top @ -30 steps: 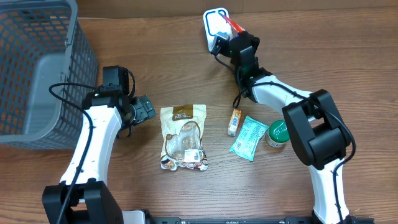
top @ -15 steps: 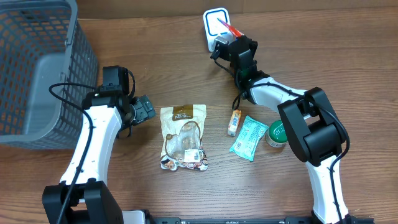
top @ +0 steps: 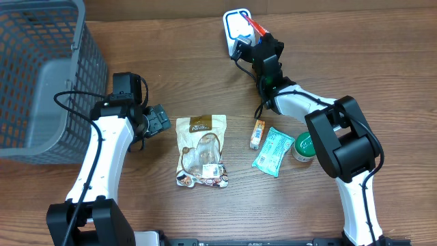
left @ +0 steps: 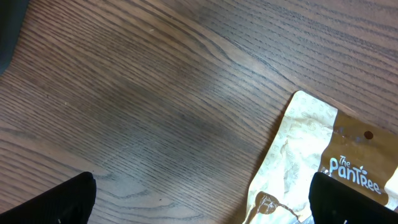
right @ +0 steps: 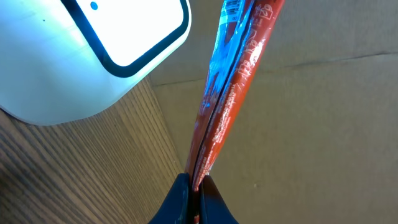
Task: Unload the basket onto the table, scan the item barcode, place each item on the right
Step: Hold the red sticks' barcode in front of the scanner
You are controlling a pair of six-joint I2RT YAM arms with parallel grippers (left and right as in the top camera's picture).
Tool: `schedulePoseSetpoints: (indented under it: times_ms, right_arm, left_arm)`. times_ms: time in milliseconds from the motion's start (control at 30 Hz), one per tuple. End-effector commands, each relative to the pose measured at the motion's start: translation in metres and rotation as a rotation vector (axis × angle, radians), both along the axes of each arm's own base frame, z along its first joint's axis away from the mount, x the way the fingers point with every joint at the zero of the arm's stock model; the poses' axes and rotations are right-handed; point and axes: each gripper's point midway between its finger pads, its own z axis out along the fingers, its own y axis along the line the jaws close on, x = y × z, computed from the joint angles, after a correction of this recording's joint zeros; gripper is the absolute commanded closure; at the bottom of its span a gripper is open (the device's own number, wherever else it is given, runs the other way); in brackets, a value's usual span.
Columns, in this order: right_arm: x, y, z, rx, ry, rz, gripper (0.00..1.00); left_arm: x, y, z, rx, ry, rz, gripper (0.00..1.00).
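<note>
My right wrist view shows a detail the overhead view lacks: my right gripper (right: 193,186) is clenched on the lower end of the red stick packet (right: 231,87), held edge-on just beside the scanner (right: 93,56) and its lit window. From overhead, my right wrist covers the scanner's near edge. My left gripper (top: 162,120) stands released beside the snack bag (top: 201,150), between it and the basket (top: 41,75), while the orange box (top: 257,134), teal packet (top: 273,151) and green-lidded can (top: 304,146) lie well apart from the scanner. Since half a second ago the packet has shifted slightly right; my left arm has not moved.
</note>
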Motion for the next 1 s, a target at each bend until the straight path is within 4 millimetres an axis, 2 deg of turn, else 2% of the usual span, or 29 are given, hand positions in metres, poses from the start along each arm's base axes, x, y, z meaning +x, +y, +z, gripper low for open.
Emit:
schedulePoseSetpoints:
  times_ms: [0,300,500,600,700,800,967]
  right_arm:
    - [0.001,0.005,-0.003,0.004,0.003,0.009,0.97]
    - [0.000,0.006,-0.031,-0.017,0.045,0.012,0.96]
    - [0.001,0.009,-0.026,-0.005,0.020,0.012,0.97]
    - [0.000,0.001,-0.022,-0.008,0.003,-0.045,0.97]
    - [-0.002,-0.002,-0.006,0.022,-0.063,-0.117,0.97]
    - [-0.008,0.009,0.014,0.042,-0.095,-0.116,0.97]
    - [-0.024,0.034,0.078,0.206,-0.157,-0.077,0.97]
  left_arm:
    - [0.004,0.003,0.006,0.014,-0.016,-0.007,0.00]
    - [0.004,0.003,0.006,0.014,-0.016,-0.007,0.00]
    - [0.004,0.003,0.006,0.014,-0.016,-0.007,0.00]
    - [0.004,0.003,0.006,0.014,-0.016,-0.007,0.00]
    - [0.004,0.003,0.006,0.014,-0.016,-0.007,0.00]
    - [0.004,0.003,0.006,0.014,-0.016,-0.007,0.00]
    - [0.004,0.003,0.006,0.014,-0.016,-0.007,0.00]
